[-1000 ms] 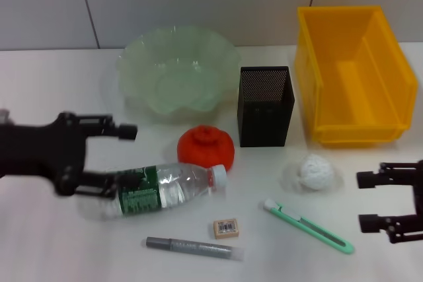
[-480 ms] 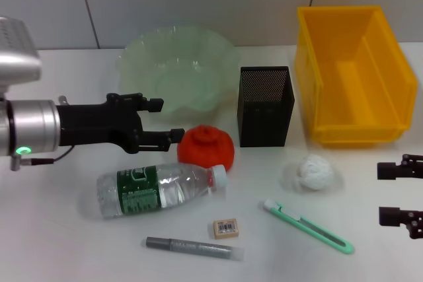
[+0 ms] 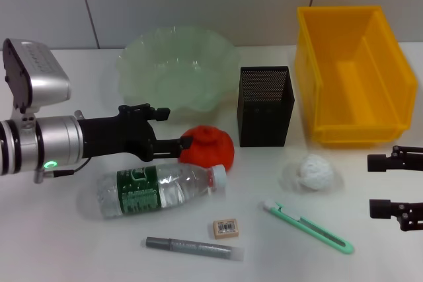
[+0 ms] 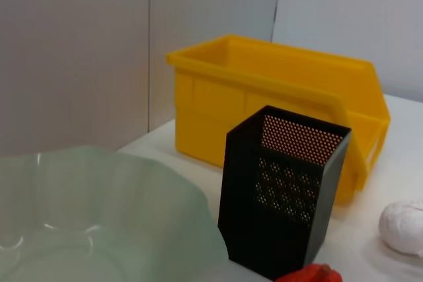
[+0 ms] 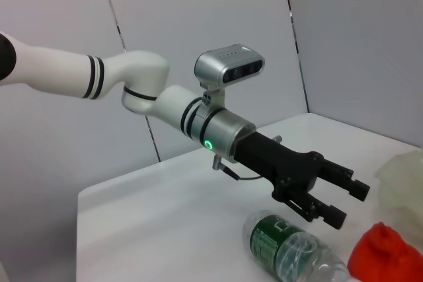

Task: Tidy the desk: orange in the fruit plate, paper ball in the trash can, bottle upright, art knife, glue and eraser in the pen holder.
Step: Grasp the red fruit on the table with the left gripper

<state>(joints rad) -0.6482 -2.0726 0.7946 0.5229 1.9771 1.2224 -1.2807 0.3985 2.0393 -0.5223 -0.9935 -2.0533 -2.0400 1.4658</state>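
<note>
My left gripper (image 3: 174,128) is open, hovering just left of the orange (image 3: 211,147), its nearer fingertip at the fruit's edge. The right wrist view shows this left gripper (image 5: 346,203) open above the lying bottle (image 5: 296,253), close to the orange (image 5: 384,256). The bottle (image 3: 158,188) lies on its side, cap to the right. Behind stands the pale green fruit plate (image 3: 142,64). The eraser (image 3: 226,228), grey glue stick (image 3: 192,247) and green art knife (image 3: 308,226) lie at the front. The paper ball (image 3: 314,171) sits before the yellow trash can (image 3: 310,77). The black pen holder (image 3: 264,105) stands mid-table. My right gripper (image 3: 374,186) is open at the right edge.
In the left wrist view, the pen holder (image 4: 284,189) stands before the yellow bin (image 4: 277,90), with the plate's rim (image 4: 132,196), the paper ball (image 4: 404,226) and the orange's top (image 4: 310,274) also showing. A grey wall backs the white table.
My left gripper left the bottle's base, came down and moved right to the orange. The right gripper stayed at the right edge.
</note>
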